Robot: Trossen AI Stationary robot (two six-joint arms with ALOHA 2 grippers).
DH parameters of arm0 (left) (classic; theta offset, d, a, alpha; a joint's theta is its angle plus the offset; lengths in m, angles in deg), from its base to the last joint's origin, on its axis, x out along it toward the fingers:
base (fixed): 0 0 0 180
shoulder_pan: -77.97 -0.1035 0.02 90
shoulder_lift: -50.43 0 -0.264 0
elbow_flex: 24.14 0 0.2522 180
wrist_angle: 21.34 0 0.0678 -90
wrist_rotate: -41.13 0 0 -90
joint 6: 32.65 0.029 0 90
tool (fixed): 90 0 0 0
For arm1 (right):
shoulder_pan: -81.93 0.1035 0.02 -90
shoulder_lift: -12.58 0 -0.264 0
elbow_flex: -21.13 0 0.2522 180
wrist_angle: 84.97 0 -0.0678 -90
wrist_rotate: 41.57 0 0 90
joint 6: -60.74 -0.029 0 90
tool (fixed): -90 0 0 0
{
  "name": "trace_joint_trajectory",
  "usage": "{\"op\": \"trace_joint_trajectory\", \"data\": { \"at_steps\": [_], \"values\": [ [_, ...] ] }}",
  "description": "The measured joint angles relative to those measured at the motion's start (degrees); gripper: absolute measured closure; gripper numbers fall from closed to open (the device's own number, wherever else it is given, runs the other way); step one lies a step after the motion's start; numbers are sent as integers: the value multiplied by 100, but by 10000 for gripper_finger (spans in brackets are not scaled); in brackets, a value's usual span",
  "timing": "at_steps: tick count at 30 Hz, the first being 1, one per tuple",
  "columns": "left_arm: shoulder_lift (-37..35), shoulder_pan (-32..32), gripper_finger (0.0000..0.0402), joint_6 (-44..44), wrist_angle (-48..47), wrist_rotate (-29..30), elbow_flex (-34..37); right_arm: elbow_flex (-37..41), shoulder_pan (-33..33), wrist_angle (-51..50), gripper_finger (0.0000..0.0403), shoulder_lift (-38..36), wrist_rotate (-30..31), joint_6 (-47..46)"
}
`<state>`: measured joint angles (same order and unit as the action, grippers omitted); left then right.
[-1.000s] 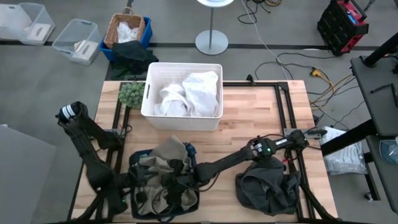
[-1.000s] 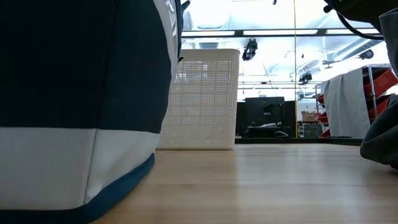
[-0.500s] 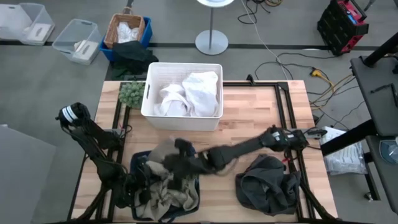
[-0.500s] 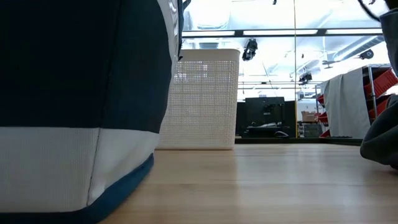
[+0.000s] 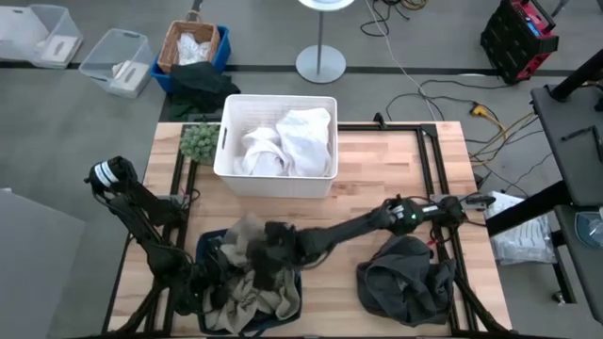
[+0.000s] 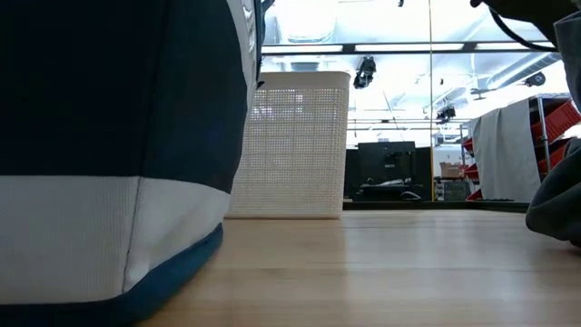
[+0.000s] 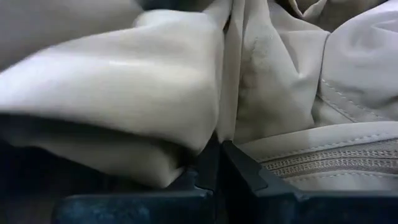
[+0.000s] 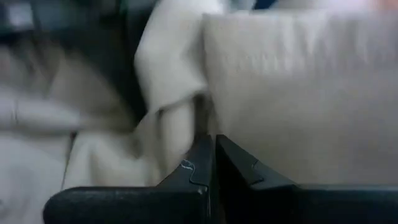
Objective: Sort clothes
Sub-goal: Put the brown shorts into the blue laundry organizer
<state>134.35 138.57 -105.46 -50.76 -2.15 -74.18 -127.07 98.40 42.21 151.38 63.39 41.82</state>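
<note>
The beige khaki garment [image 5: 252, 281] lies bunched in a dark blue soft bin [image 5: 203, 247] at the table's near left. My left gripper [image 5: 213, 282] is down in the bin and shut on the khaki cloth [image 7: 186, 93]. My right gripper [image 5: 273, 250] reaches across from the right, over the bin's far part, and is shut on the khaki cloth [image 8: 280, 93]. The dark grey garment [image 5: 405, 281] lies heaped on the table at the near right. White cloth pieces [image 5: 287, 141] lie in a white basket [image 5: 226, 160]. The plaid shirt is out of view. My left gripper pinches a fold of the khaki garment [image 7: 219, 127] between its two fingertips, next to a stitched seam [image 7: 323, 165]. The rest of the garment lies slack in the bin around the fingers. My right gripper pinches a fold of the khaki garment [image 8: 200, 121] between its two fingertips; one layer or several, I cannot tell. It comes slanting down from the table's right. The cloth hangs slack into the bin.
A small green fuzzy lump [image 5: 198, 141] sits at the far left beside the white basket. In the low view the blue bin [image 6: 118, 163] fills the left and the white basket [image 6: 292, 145] stands behind it. Bare wood [image 5: 377, 179] lies between the basket and the grey garment.
My right gripper has gone up and a little toward the table's far edge over the bin. The upper part of the khaki garment has been drawn up and gathered toward the left; its lower part has stayed in the bin.
</note>
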Motion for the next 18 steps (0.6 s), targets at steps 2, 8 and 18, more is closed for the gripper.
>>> {"op": "trace_joint_trajectory", "data": {
  "at_steps": [2,8,18],
  "values": [
    [6,-2,401,-38,-124,3,-41,16,144,-15,391,173,0,-247],
    [-4,-8,401,-268,-527,81,-227,37,450,53,391,872,157,-719],
    [-66,-147,401,945,-1157,863,-1095,49,389,349,391,1013,-254,-638]
  ]
}}
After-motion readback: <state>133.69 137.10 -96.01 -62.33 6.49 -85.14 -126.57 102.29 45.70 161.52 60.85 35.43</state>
